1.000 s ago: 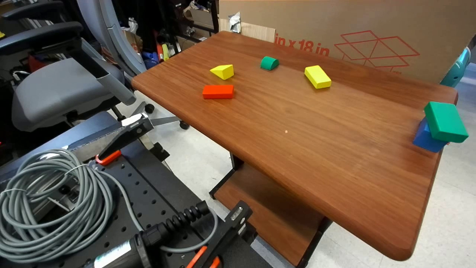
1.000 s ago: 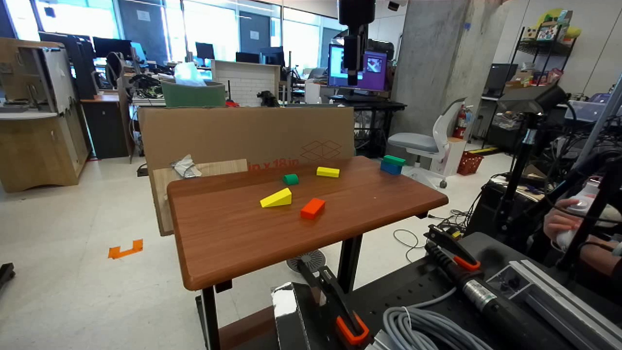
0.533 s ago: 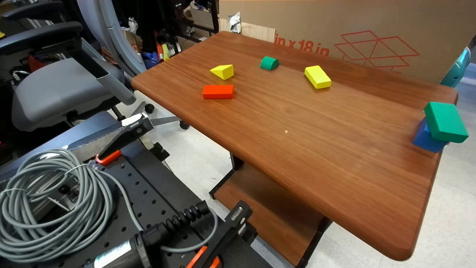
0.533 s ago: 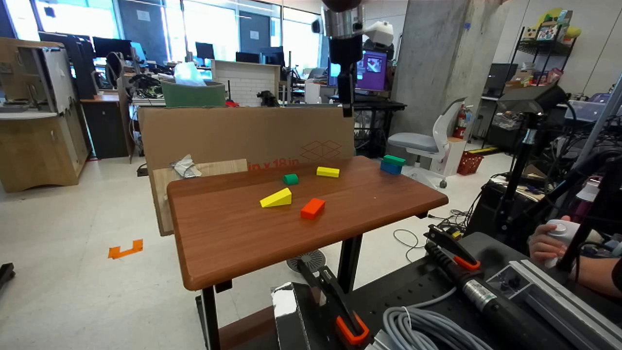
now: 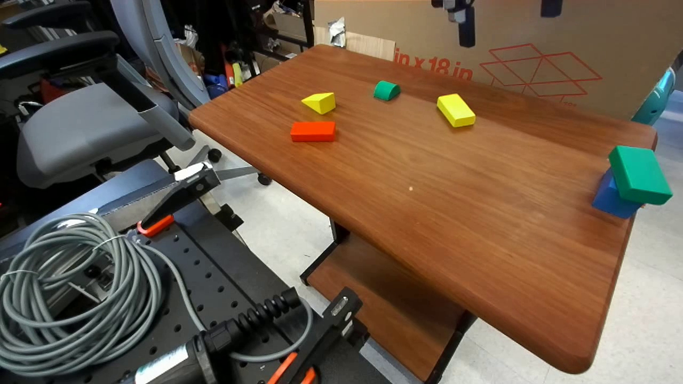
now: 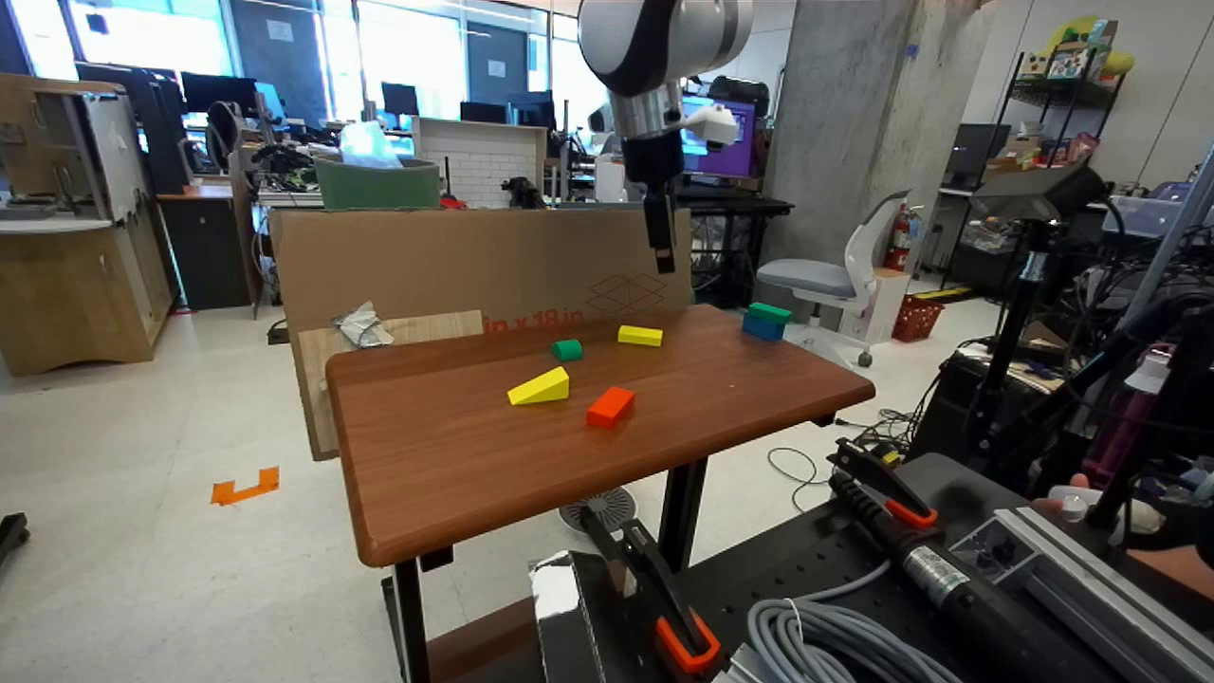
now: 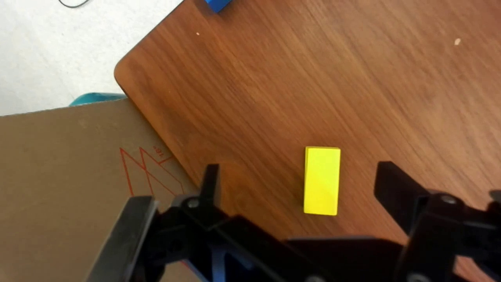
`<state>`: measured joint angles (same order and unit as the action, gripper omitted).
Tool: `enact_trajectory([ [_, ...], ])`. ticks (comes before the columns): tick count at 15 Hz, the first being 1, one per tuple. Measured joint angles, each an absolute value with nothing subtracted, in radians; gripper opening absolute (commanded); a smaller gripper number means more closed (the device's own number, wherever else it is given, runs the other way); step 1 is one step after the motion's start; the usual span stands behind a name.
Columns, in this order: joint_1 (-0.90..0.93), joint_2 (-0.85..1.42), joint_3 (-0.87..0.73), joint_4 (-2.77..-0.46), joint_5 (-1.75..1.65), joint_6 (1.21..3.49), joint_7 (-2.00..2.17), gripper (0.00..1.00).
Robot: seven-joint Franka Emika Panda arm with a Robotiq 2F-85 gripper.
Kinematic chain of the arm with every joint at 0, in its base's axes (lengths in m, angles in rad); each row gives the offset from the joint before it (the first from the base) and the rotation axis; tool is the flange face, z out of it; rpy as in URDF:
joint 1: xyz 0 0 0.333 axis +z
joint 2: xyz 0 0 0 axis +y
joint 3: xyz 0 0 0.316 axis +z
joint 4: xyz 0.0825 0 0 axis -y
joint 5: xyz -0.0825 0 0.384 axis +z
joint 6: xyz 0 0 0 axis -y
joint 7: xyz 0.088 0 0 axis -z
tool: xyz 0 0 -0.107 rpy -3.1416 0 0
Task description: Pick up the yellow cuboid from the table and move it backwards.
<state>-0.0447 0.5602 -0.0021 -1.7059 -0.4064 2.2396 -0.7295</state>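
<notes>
- Wrist view: looks down past the black gripper [image 7: 298, 167], with fingers [image 7: 399, 192] spread wide, onto the yellow cuboid [image 7: 321, 181], visible between the two fingertips and apart from both.
- Same view: shows the yellow cuboid flat on the reddish-brown wood-grain table [image 7: 254, 78], lengthwise from top to bottom; catches a corner of the blue block [image 7: 217, 4] at the upper edge.
- In an exterior view: shows the gripper [image 5: 509, 28] only in part, at the top edge, as two dark pieces well apart, in front of the brown cardboard [image 5: 603, 42].
- In an exterior view: shows the gripper side-on below the white-and-black arm [image 6: 654, 47], above the table and clear of the yellow cuboid.
- In both exterior views: shows the yellow cuboid near the table edge along the cardboard, with the green half-round block [image 5: 386, 90] near it.
- In both exterior views: shows the green rectangular block [image 5: 640, 175] stacked on the blue block, near one end of the table.
- In both exterior views: shows the yellow wedge [image 5: 322, 103] near the orange block [image 5: 313, 132] but apart from it, well away from the blue block.
- In an exterior view: takes in a grey chair [image 5: 90, 133] near the table, plus the coiled grey cable [image 5: 130, 288] on the black perforated board [image 5: 224, 261].
</notes>
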Motion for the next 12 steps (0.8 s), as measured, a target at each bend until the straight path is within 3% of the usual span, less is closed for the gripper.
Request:
enact_trajectory([
  [12, -0.047, 0.754, 0.027, -1.521, -0.252, 2.125, -0.732, 1.00],
])
